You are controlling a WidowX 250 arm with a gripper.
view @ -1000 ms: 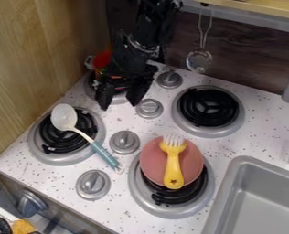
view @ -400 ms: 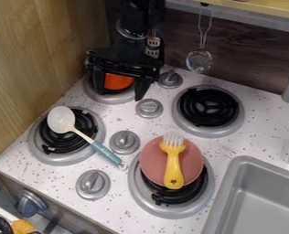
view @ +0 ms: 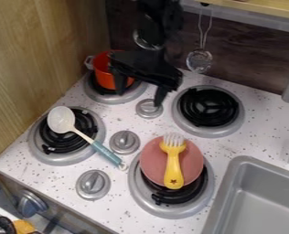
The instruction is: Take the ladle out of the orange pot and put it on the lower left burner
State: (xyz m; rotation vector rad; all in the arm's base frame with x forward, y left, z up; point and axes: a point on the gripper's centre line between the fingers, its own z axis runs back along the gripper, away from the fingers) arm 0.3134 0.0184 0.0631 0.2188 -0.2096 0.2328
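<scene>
Diagonally lies the ladle [view: 87,138], bowl [view: 61,119] upper left, handle [view: 106,153] toward lower right

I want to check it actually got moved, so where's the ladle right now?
In the camera view, the ladle lies on the lower left burner, its blue handle pointing toward the pink plate.

The ladle [view: 62,120] has a smooth, plastic-looking bowl. The orange pot [view: 104,74] looks glossy. The counter [view: 119,204] is speckled, the sink [view: 264,201] smooth matt grey, the left wall [view: 34,50] grained wood, the hanging strainer [view: 199,60] shiny metal mesh.
</scene>
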